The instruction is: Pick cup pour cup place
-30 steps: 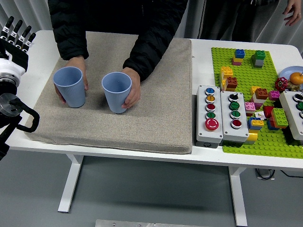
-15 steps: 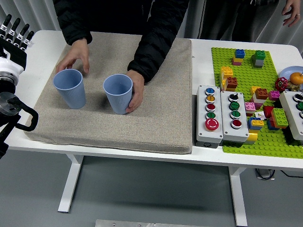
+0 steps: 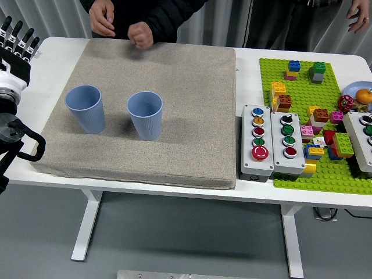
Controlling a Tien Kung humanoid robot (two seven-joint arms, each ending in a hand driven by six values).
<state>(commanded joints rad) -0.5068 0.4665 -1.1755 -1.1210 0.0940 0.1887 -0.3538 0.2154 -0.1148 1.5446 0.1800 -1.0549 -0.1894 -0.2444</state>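
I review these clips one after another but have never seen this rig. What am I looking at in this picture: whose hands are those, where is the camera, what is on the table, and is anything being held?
The camera sits high on a humanoid robot and looks down over a white table. The black fingers at the left edge are the robot's left hand, raised, fingers spread, holding nothing. Its right arm is out of view. On a grey mat stand two upright blue cups, the left cup and the right cup, close but apart. The bare hands at the far edge belong to a person and touch neither cup. To the right lie button boxes and a green brick plate.
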